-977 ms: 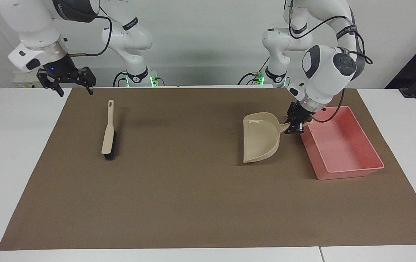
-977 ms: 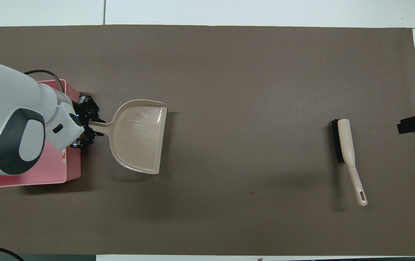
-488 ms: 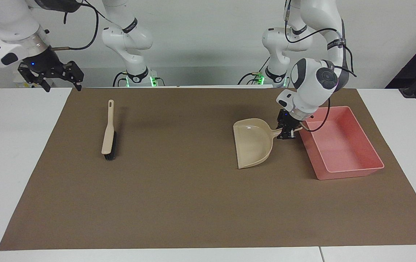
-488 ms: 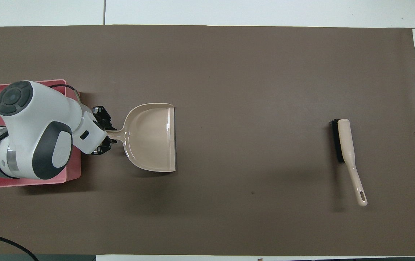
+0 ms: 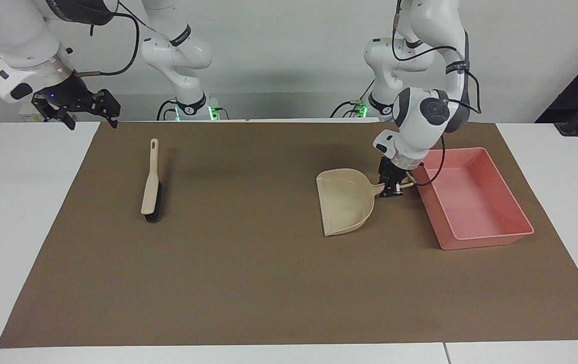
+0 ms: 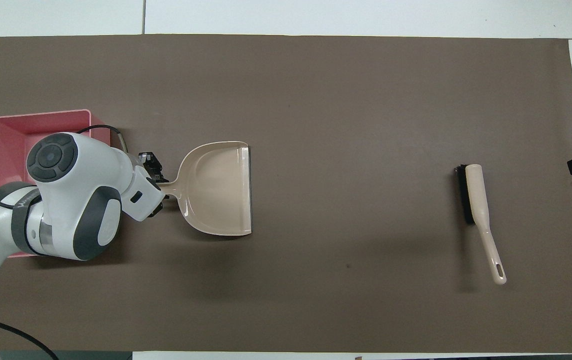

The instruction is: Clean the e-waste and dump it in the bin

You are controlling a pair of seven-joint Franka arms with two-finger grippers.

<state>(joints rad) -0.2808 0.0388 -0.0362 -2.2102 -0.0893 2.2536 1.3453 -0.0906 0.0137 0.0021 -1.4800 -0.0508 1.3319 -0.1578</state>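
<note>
Facing view first: what was closest to the robots?

The right gripper (image 5: pixel 92 120). It hung over the bare white table (image 5: pixel 16 202), just off the corner of the brown mat (image 5: pixel 269 283), well apart from the bin (image 5: pixel 486 237) and at the right arm's end. Its fingers stood wide apart and held nothing; that arm waited.

And the bin itself?

The pink tray sat on the mat at the left arm's end, long sides running away from the robots. In the overhead view the left arm covered much of its floor, leaving a corner of its wall (image 6: pixel 41 117) in sight. I could not tell where the e-waste was.

What was the left gripper (image 5: pixel 392 184) doing?

It pointed down just beside the bin's wall, near the bin's end closer to the robots. Its fingers were clamped on the handle of the beige dustpan (image 5: pixel 342 205). From above, the gripper (image 6: pixel 158 182) showed only partly under the wrist.

How did the dustpan lie?

Beside the bin, with its handle toward the bin and its open mouth (image 6: pixel 246 190) facing the right arm's end. I could not tell whether it rested on the mat or hung just above it.

Anything else?

A brush (image 5: pixel 151 189) — well apart from the bin, toward the right arm's end. It lay flat on the mat, with its handle toward the robots and its dark bristles (image 6: pixel 463 195) at the farther end.
</note>
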